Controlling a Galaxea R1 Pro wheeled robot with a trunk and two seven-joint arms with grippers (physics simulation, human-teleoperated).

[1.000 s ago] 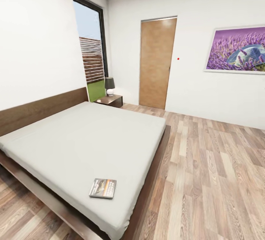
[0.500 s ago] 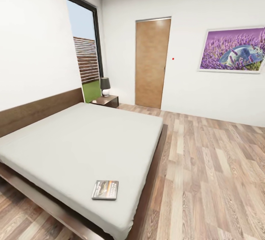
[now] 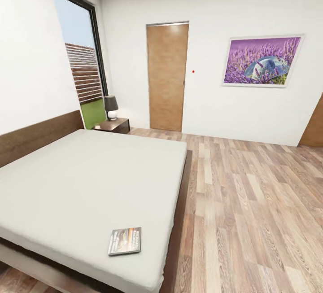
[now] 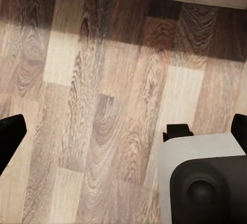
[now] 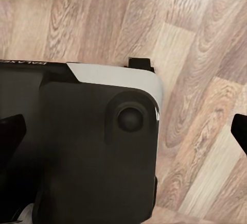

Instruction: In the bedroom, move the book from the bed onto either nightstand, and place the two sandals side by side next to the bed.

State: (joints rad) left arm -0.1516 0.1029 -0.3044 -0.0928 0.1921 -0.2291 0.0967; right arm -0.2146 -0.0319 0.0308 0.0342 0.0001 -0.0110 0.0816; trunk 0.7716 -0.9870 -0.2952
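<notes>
The book [image 3: 125,241] lies flat on the light-grey mattress of the bed [image 3: 89,181], near its foot corner closest to me. One dark brown nightstand [image 3: 114,125] stands at the far side of the headboard, under the window. The two sandals are out of view. In the left wrist view my left gripper [image 4: 123,134] is open, its black fingertips [image 4: 10,136] wide apart over the wood floor. My right gripper [image 5: 123,131] is open too, hanging above the robot's own black and white base [image 5: 92,147].
A small lamp [image 3: 111,107] stands on the nightstand. A brown door [image 3: 167,77] and a purple picture [image 3: 262,61] are on the far wall, and a second door's edge [image 3: 314,127] is at the right. Wood floor [image 3: 251,203] stretches to the right of the bed.
The whole head view has shifted, so the camera has turned: the bed, door and picture sit further left and a second door edge has come in. The book lies where it was.
</notes>
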